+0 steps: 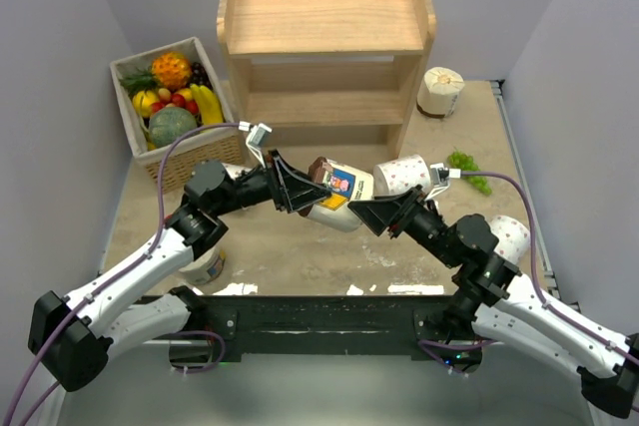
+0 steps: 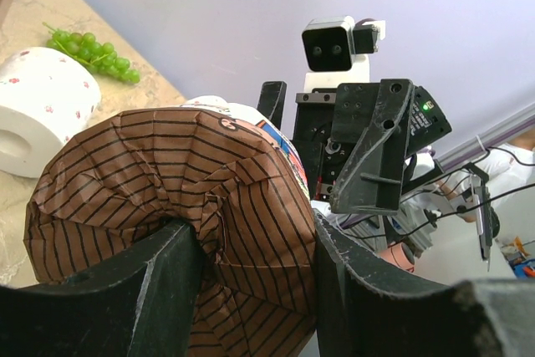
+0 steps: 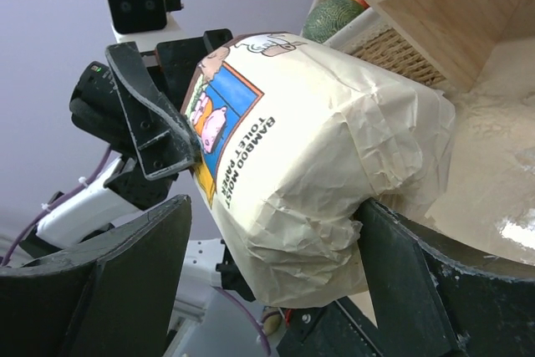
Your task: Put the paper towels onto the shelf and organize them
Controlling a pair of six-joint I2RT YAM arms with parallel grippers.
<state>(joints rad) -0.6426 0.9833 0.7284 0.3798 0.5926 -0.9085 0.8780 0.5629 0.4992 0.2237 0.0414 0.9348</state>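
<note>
At the middle of the tabletop (image 1: 290, 246), just short of the shelf, a cream-wrapped paper towel roll (image 1: 337, 193), cylindrical with a brown striped end and a printed cartoon label, hangs between both arms. The left fingers (image 2: 150, 298) are closed on its brown end and the right fingers (image 3: 109, 282) are still closing on its cream end, the left pair squeezing into the wrapping. It looks raised off the tabletop, lying on its side.

This reads to me as a hand-over or a shared carry. To do it well, only one pair of fingers should let go, and only while the other grips firmly. The soft wrapping gives, so a pinch near the very end could slip. Whichever arm keeps it then has to lift it toward 12 o'clock and clear the raised rim of the light natural-wood two-tier shelf (image 1: 324, 22), whose top board shows no rolls yet.

A small white dotted roll (image 1: 404, 175) lies just beside the right fingers at 1 o'clock, with a bunch of green grapes (image 1: 469, 169) near it, and a careless swing could knock either. A cream roll (image 1: 440, 90) stands on end at 2 o'clock beside the shelf's side panel. Two more rolls are half hidden, one under the right arm at 4 o'clock (image 1: 514, 231) and one under the left arm at 8 o'clock (image 1: 207, 266). A wicker fruit basket (image 1: 190, 159) sits at 10 o'clock, close to the left arm's elbow.
</note>
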